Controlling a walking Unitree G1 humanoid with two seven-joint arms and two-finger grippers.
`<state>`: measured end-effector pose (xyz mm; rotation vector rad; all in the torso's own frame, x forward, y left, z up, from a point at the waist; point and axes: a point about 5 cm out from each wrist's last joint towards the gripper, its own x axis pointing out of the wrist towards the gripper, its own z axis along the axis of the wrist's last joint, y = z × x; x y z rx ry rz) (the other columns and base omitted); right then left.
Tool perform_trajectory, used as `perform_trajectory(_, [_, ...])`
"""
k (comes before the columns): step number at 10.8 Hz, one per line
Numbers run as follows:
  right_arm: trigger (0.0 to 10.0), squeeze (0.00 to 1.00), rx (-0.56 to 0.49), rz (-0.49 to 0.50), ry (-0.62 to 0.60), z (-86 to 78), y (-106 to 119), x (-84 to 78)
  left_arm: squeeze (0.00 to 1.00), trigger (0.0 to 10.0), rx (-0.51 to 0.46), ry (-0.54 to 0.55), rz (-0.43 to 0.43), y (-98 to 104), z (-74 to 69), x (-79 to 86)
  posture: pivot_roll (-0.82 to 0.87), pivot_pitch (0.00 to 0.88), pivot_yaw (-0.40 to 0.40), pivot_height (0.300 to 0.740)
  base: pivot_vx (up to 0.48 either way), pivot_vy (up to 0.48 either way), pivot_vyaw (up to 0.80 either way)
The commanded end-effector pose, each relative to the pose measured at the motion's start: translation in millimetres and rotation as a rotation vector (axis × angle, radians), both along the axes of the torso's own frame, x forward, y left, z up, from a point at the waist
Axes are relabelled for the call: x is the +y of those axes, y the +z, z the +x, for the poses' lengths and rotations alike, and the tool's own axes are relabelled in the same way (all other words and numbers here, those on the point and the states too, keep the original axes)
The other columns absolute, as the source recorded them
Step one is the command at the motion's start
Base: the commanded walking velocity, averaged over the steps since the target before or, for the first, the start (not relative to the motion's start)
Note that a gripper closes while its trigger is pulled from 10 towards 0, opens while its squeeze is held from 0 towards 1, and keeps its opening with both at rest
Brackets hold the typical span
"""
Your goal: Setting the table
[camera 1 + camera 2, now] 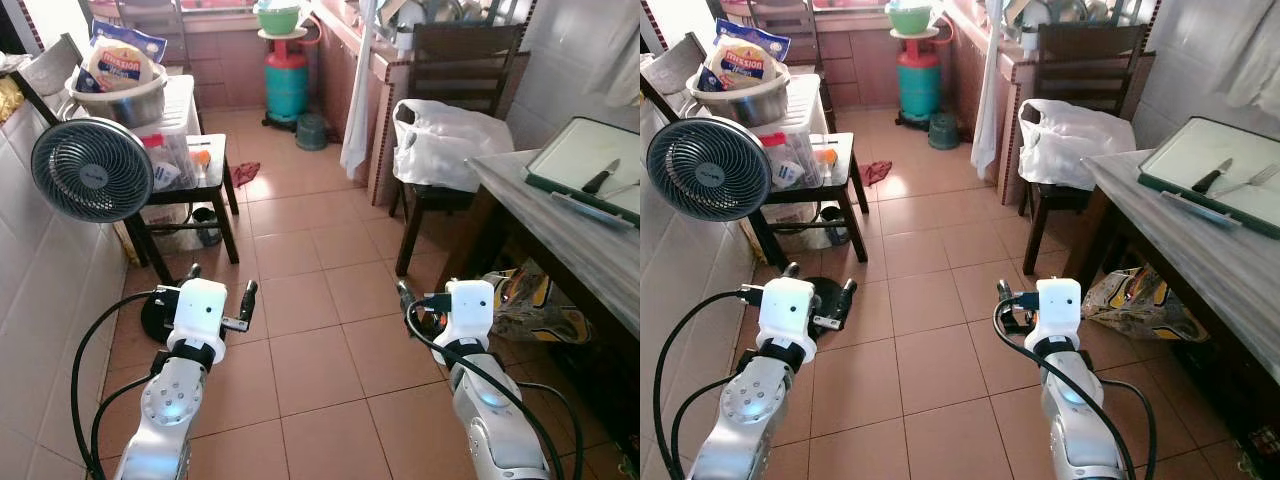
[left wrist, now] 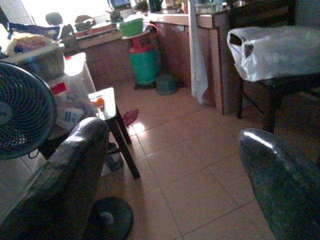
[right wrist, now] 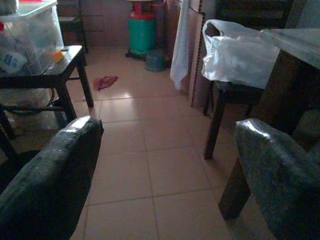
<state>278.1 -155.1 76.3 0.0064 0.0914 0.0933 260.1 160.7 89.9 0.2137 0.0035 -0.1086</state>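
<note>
Left gripper (image 1: 220,287) at 8 o'clock, fingers (image 2: 65,180) spread wide, holding nothing, over terracotta tile floor (image 1: 300,300). Right gripper (image 3: 165,170) at 5 o'clock, likewise spread wide and empty. Grey wooden table (image 1: 580,240) at 3 o'clock carries green-rimmed white tray (image 1: 585,160) with black-handled knife (image 1: 602,177).

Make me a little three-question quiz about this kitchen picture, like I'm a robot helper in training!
1. True or false: the white plastic bag sits on the wooden chair.
2. What lies on the green-rimmed board on the table? A) a knife B) a cup C) a banana
3. Fill in: the left gripper and the right gripper are both ____ and hold nothing.

Key
1. True.
2. A, a black-handled knife.
3. Open: the wrist views show a wide gap between each pair of fingers.
</note>
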Motion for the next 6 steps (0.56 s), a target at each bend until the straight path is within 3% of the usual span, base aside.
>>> perform_trajectory(1, [10.0, 0.00, 0.004, 0.004, -0.007, -1.0, 0.3, -1.5, 0.00, 10.0, 0.001, 0.000, -0.002, 1.7, 0.5, 3.0, 0.13, 0.000, 0.003, 0.740, 0.000, 0.000, -0.76])
perform_trajectory(2, [10.0, 0.00, 0.004, 0.006, -0.008, -1.3, 0.1, -1.5, 0.00, 10.0, 0.003, 0.002, -0.004, 1.9, 1.3, 3.5, 0.13, 0.000, 0.004, 0.740, 0.000, 0.000, -0.76])
perform_trajectory(6, [10.0, 0.00, 0.009, 0.007, -0.001, -2.2, -0.4, 0.1, 0.00, 10.0, 0.016, -0.006, -0.007, 1.0, 0.2, 0.6, 0.13, 0.000, 0.005, 0.740, 0.000, 0.293, -0.76])
